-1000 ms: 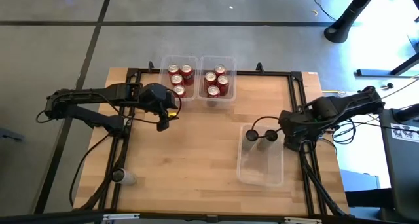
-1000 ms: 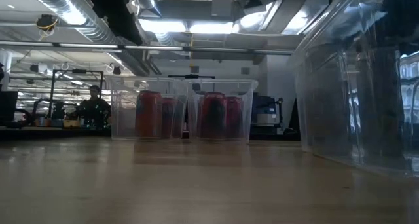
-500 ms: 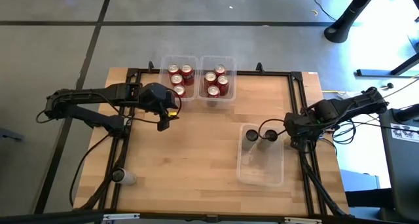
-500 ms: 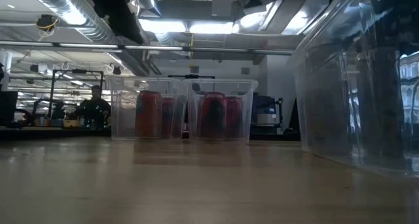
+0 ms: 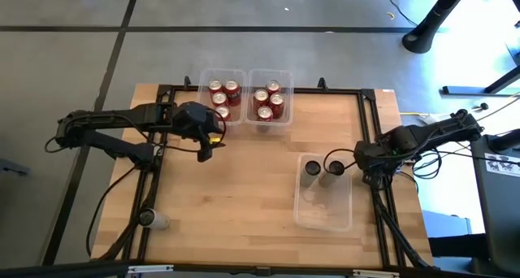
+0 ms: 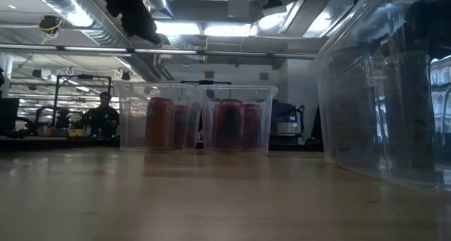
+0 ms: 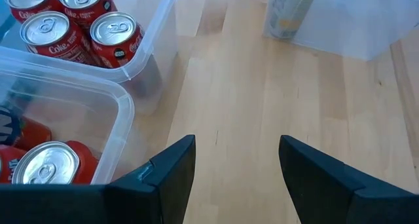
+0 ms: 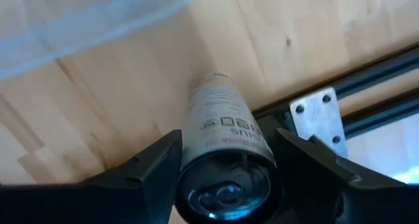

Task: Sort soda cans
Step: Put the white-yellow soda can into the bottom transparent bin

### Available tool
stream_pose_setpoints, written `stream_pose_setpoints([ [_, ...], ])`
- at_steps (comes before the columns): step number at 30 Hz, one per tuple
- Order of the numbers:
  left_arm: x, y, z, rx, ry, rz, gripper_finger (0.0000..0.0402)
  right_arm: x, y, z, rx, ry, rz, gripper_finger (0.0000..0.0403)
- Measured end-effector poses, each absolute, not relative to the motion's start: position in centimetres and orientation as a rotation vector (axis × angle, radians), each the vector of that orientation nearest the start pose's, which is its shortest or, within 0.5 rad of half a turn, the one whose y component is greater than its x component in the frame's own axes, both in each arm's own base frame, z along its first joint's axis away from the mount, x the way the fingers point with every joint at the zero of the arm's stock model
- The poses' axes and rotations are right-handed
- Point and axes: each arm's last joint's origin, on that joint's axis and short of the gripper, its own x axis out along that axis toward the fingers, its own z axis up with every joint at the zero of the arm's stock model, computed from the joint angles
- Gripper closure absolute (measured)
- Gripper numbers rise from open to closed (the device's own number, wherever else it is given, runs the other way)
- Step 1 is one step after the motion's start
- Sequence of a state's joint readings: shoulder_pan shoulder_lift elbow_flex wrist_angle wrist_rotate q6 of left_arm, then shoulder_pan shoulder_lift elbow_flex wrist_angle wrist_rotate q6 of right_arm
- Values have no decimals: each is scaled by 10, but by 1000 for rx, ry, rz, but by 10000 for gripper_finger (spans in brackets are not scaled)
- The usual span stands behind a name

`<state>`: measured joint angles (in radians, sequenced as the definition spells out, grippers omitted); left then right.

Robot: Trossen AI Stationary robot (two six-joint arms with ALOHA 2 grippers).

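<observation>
Red soda cans stand in two clear bins at the far edge, some [image 5: 222, 99] in the left bin [image 5: 201, 99], some [image 5: 269, 102] in the right bin [image 5: 288, 107]. A grey can [image 5: 312, 168] stands in a third clear bin [image 5: 323, 217] at the right. Beside it my right gripper [image 5: 371, 165] points down, shut on another grey can [image 8: 219, 119]. My left gripper [image 5: 205, 152] hovers open and empty near the far-left bin, over bare wood [image 7: 237, 145]. My right gripper pinches the grey can between its two fingers [image 8: 157, 165], on opposite sides of the can's wall just below its top rim [image 8: 196, 160]. The fingers come from above, pointing down. The can stays upright; whether its base rests on anything I cannot tell.
A black frame rail [image 8: 366, 99] runs close beside the held can along the table's right side. A small pale cylinder [image 5: 154, 220] lies at the near left. Open wood [image 5: 244, 188] spans the table's middle. In the low view, a person [image 6: 102, 114] sits far behind the table.
My right gripper has sunk and drawn a little toward the table's right edge, over the grey can at the bin's far right corner, and its fingers have come in against the can.
</observation>
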<state>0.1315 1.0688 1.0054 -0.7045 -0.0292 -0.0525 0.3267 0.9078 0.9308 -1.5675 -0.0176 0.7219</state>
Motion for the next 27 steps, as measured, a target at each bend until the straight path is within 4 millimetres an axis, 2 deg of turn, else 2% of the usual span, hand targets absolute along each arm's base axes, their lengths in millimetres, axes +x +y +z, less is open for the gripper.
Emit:
stream_pose_setpoints([
  [16,212,29,310,-83,771,170,192,100,36,277,402,1555,-302,166],
  [21,212,29,310,-83,771,170,192,104,37,277,398,1527,-250,165],
  [27,212,29,310,-83,771,170,192,106,37,277,341,1495,-227,126],
])
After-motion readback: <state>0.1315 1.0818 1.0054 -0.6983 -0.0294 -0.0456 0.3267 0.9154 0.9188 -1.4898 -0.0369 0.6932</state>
